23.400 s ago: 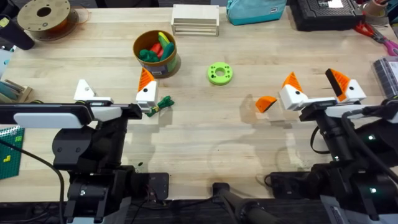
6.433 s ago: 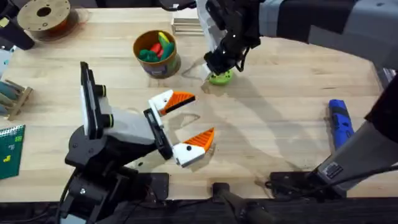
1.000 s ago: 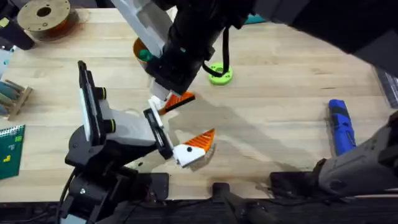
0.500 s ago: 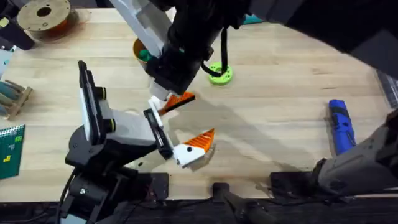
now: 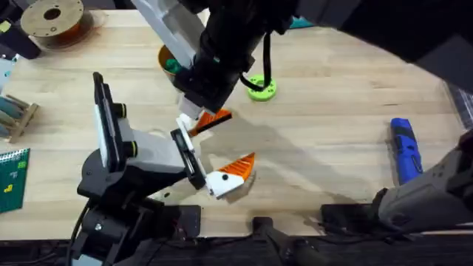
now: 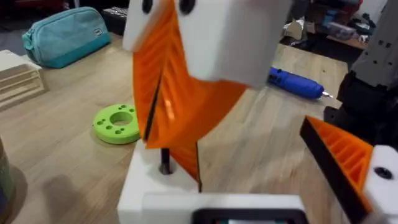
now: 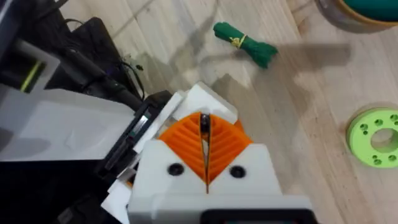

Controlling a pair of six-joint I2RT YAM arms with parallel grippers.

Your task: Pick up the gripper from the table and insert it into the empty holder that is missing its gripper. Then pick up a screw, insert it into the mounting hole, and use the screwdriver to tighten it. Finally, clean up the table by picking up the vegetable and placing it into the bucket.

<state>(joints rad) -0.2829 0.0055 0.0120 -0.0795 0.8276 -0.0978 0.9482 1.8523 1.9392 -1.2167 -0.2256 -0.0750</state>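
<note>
The right gripper (image 7: 205,140), its pads pinched narrow on the screw (image 7: 204,124), hangs directly over the holder (image 7: 208,96) of the wide-spread left gripper (image 5: 238,137), with the screw upright, its tip pointing down at the holder.

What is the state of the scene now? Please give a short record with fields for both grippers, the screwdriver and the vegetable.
Left gripper: fingers open, orange wedges on both
Right gripper: shut on small dark metal screw, close over one left finger
Bright blue cylindrical power screwdriver: lying on light wooden table, apart from both grippers
Dark green leafy toy vegetable: lying on table
</note>
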